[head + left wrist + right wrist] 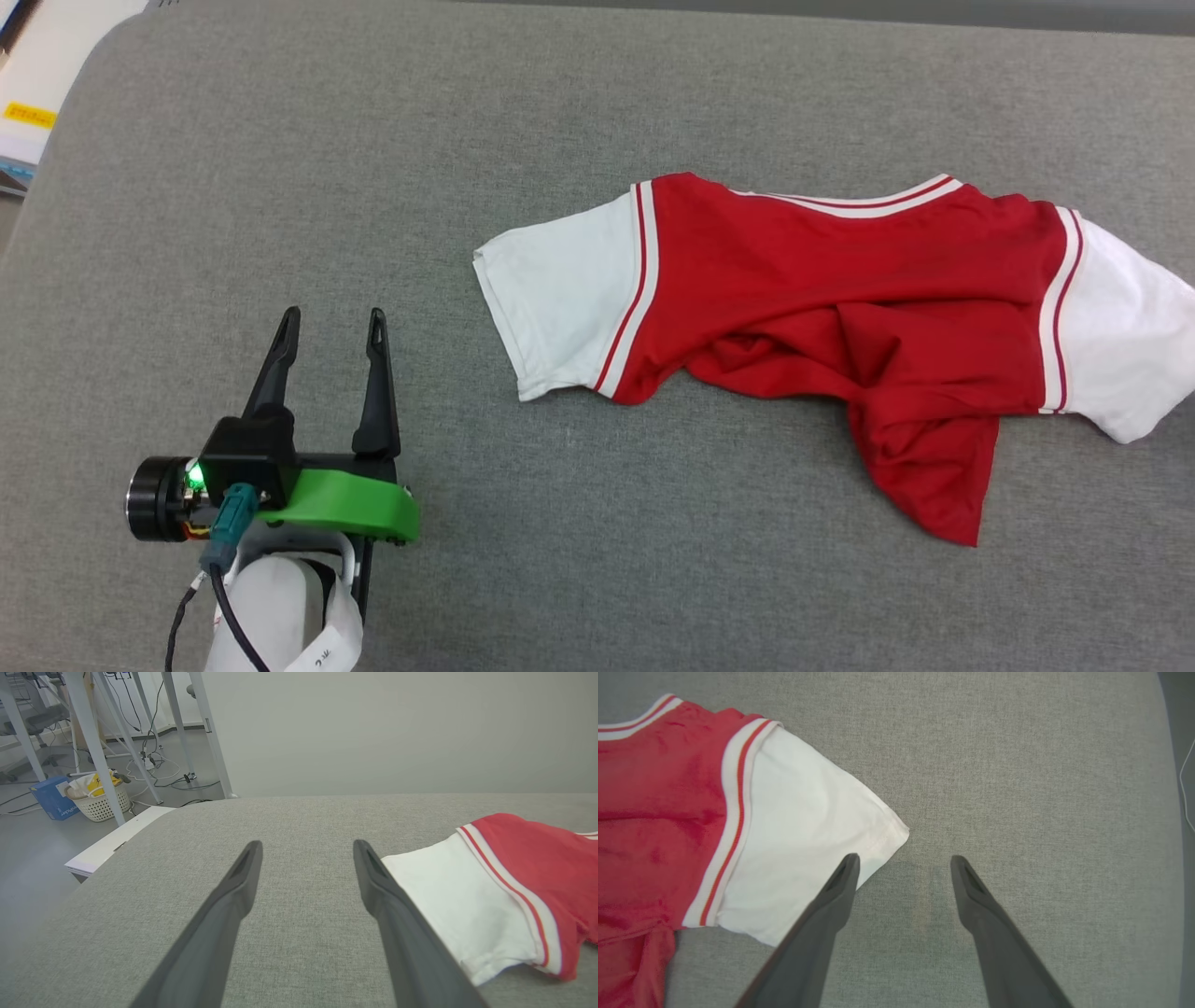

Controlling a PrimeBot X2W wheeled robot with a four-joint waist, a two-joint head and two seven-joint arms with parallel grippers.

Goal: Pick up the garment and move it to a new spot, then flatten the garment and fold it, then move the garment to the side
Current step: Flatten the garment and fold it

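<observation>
My left gripper (334, 315): jaws wide, empty, above bare tabletop (280, 168), apart from the garment (840, 280).
My right gripper (904, 857): jaws wide, empty, at the corner of a white sleeve (808, 835).
Garment: rumpled on the tabletop, sleeves spread, red body bunched.

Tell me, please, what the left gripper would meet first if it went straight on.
The left gripper would likely pass over the bare grey table towards the pale panel behind it; the garment lies off to its right. Depth is unclear.
</observation>
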